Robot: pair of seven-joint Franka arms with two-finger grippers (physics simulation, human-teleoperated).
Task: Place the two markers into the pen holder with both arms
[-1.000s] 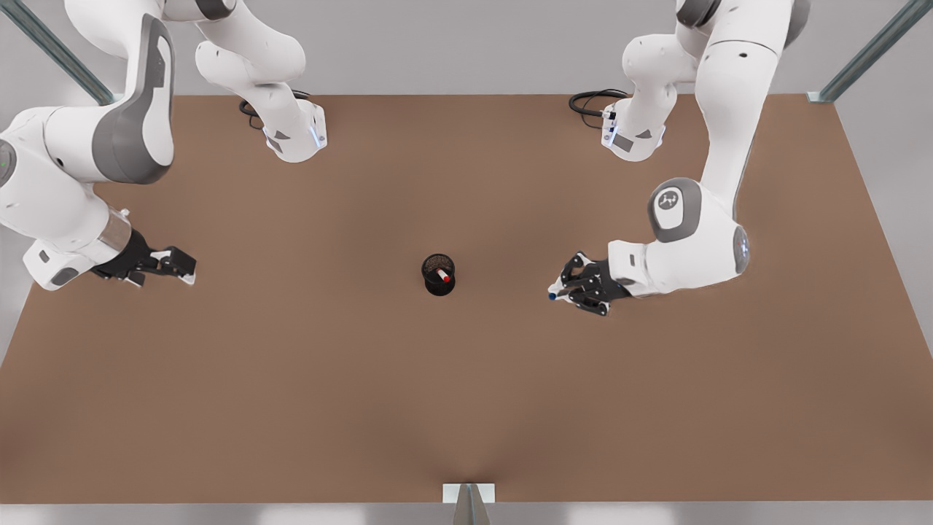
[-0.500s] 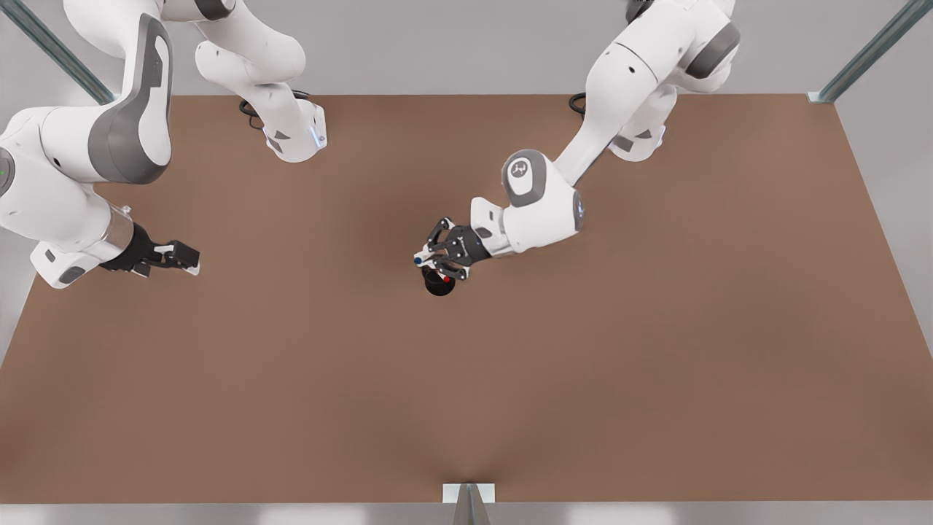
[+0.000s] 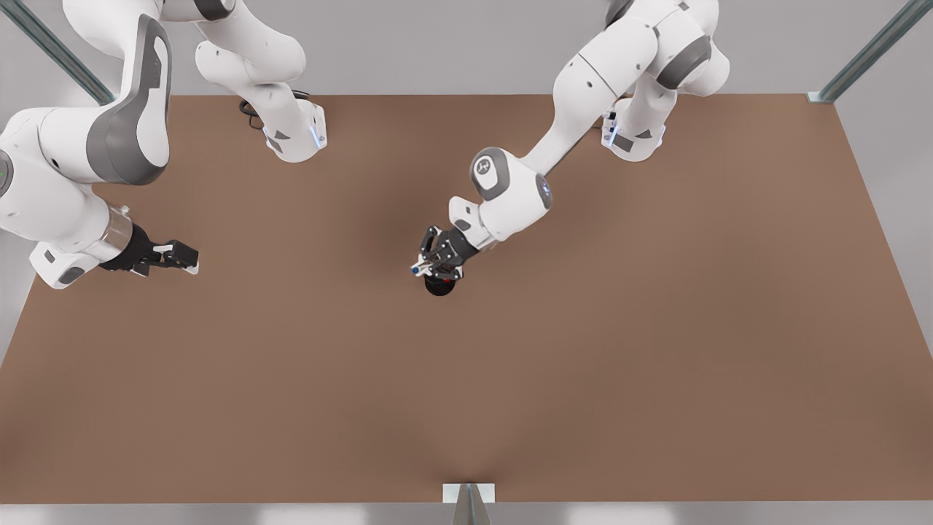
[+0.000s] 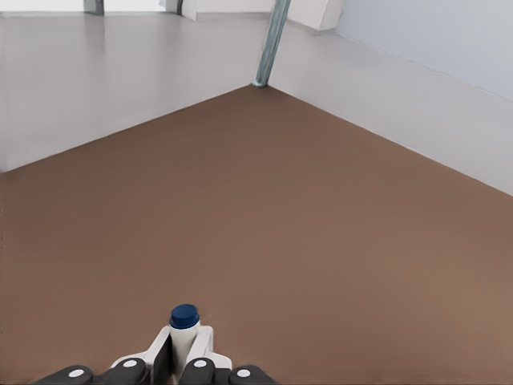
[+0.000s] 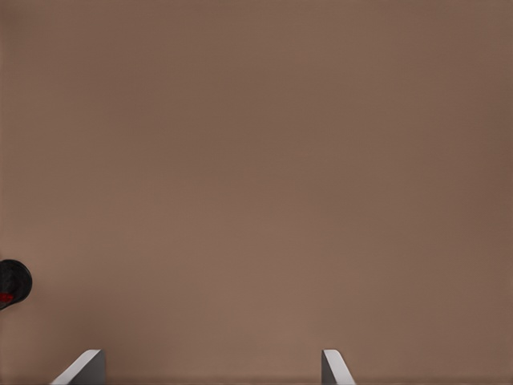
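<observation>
Over the middle of the brown table [image 3: 656,350], the left gripper [image 3: 435,263] sits right above the pen holder [image 3: 439,285], its fingers clamped on the blue marker [image 3: 416,270]. That marker's blue end pokes out toward the front view's left, just past the cup's rim. From the left wrist view the blue marker [image 4: 184,329] stands between the white fingertips [image 4: 204,341], blue end up, with bare tabletop beyond it. A spot of red from the red marker [image 3: 446,278] shows inside the pen holder, under the gripper; in the right wrist view the cup [image 5: 13,282] appears far off with the same red patch [image 5: 5,298] in it.

Near the table's edge on the front view's left, the right gripper [image 3: 184,257] waits well apart from the cup, holding nothing. Its two white fingertips [image 5: 82,369] stand wide apart in the right wrist view, with plain brown table between them.
</observation>
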